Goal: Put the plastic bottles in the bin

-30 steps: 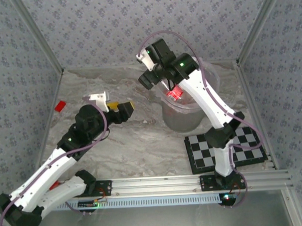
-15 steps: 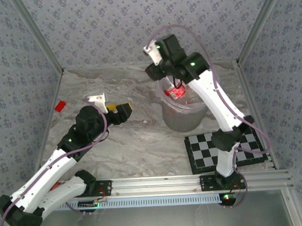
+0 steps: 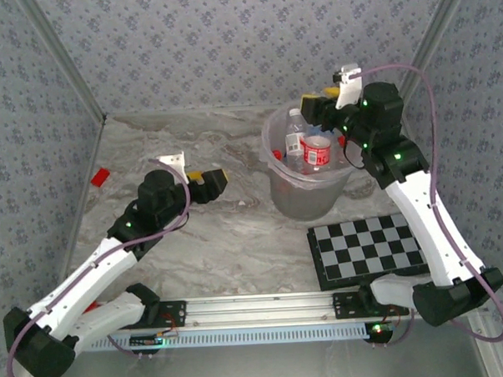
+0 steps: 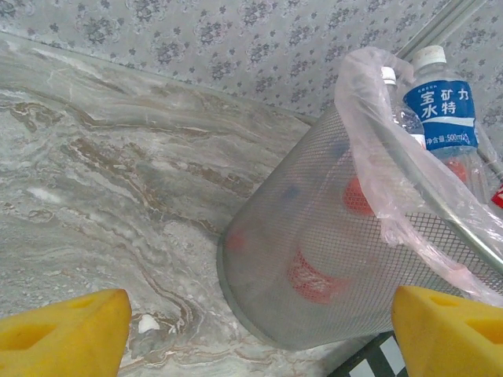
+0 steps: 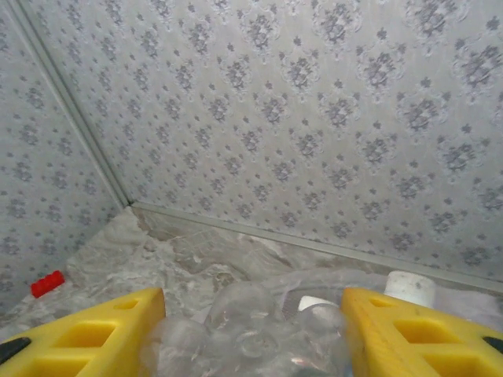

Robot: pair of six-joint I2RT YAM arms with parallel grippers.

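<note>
The bin (image 3: 304,199) stands at the back right of the marble table, its clear bag folded over the rim. Several plastic bottles (image 3: 317,152) stick up out of it, one with a red label. In the left wrist view the mesh bin (image 4: 314,259) leans across the middle, and a blue-labelled bottle (image 4: 440,102) pokes out on top. My left gripper (image 3: 209,182) hovers left of the bin, open and empty. At the bin's far rim my right gripper (image 3: 319,100) is partly closed. Clear bottles (image 5: 251,322) lie between its fingers (image 5: 94,334), most likely gripped.
A black-and-white checkerboard (image 3: 367,250) lies in front of the bin on the right. A small red block (image 3: 100,177) sits by the left wall, also in the right wrist view (image 5: 47,283). Papered walls close in three sides.
The right arm swung from over the bin's left side to its far right rim, uncovering the bottles inside. The left gripper edged slightly right.
</note>
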